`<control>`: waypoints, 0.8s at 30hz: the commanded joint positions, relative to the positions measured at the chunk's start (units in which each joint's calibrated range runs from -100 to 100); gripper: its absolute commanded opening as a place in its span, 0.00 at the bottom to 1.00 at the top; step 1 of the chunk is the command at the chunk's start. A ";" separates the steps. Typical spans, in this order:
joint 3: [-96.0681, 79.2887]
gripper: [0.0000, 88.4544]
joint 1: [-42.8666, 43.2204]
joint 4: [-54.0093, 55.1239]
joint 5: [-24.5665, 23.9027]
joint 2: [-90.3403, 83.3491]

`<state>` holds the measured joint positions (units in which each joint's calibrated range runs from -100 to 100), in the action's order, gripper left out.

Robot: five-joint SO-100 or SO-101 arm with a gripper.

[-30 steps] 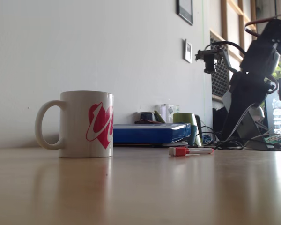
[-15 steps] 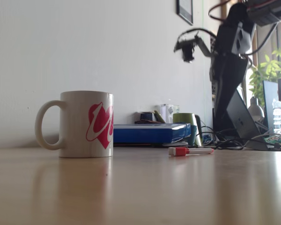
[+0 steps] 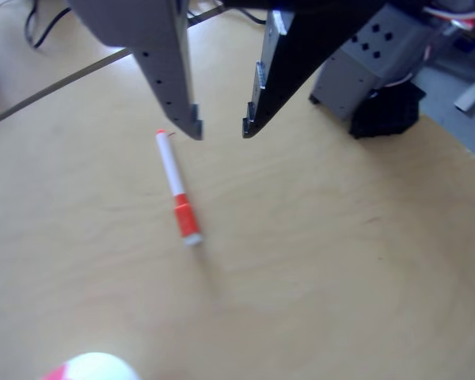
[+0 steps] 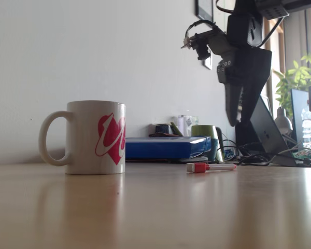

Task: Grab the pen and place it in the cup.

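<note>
The pen [image 3: 176, 190], white with an orange-red cap section, lies flat on the wooden table; in the fixed view the pen [image 4: 210, 167] rests right of the cup. The cup [image 4: 95, 137] is a white mug with a handle and a pink-red swirl, standing upright at the left; a blurred bit of the cup [image 3: 91, 367] shows at the bottom edge of the other view. My gripper [image 3: 222, 131] hangs open above the table, just right of the pen's tip end, holding nothing. In the fixed view the gripper [image 4: 232, 119] points down well above the pen.
A blue box [image 4: 166, 147] and a green mug [image 4: 205, 136] stand behind the pen by the wall. The arm's grey base [image 3: 372, 67] sits at the table's far right edge. Cables [image 4: 259, 158] and a laptop lie at the right.
The arm has swung left and tipped its gripper downward, bringing it over the pen. The pen and the cup have stayed put.
</note>
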<state>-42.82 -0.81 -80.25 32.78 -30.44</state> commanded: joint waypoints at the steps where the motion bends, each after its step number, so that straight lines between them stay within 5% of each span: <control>1: 8.01 0.20 -5.24 0.38 2.27 3.31; 7: 8.28 0.20 -9.83 4.68 4.48 6.87; 24: 0.04 0.20 -3.49 19.39 3.74 20.07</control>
<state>-42.91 -5.31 -62.46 36.74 -11.83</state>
